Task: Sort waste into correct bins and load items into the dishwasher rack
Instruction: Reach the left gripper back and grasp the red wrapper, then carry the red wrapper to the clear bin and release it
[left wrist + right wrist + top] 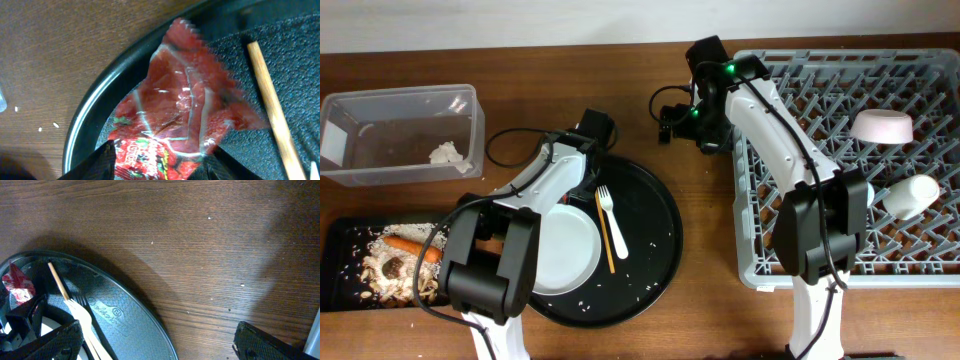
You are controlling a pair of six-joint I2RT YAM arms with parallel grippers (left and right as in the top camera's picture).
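Observation:
My left gripper is closing on the crumpled red wrapper at the far left rim of the round black tray. The wrapper also shows in the right wrist view. On that tray lie the white plate, the white fork and the wooden stick. My right gripper is open and empty over bare table between the tray and the rack. The rack holds a white bowl and a white cup. The pale blue cup is out of view.
The clear tub at the back left holds the white paper. The shallow black tray at the front left holds the carrot, the dark lump and crumbs.

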